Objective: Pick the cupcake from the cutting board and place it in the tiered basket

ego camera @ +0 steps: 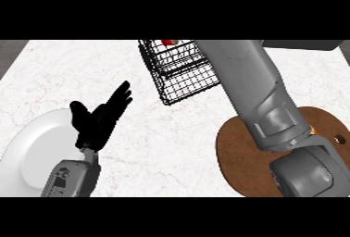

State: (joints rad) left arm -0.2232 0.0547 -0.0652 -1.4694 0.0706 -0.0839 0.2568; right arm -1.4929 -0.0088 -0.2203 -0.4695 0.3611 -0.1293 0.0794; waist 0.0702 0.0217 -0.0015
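The round brown cutting board (236,155) lies at the lower right, mostly covered by my right forearm (253,83). That forearm runs up over the black wire tiered basket (183,81) and leaves the picture at the top, so my right hand is out of sight. A small red and white thing (169,42) shows inside the basket at the top edge; I cannot tell whether it is the cupcake. A small orange bit (314,130) peeks out beside the arm on the board. My left hand (101,119) rests open at the left, fingers up.
A white plate (27,155) lies at the lower left, partly under my left hand and forearm. The pale marble counter (75,65) stretches between the plate and the basket.
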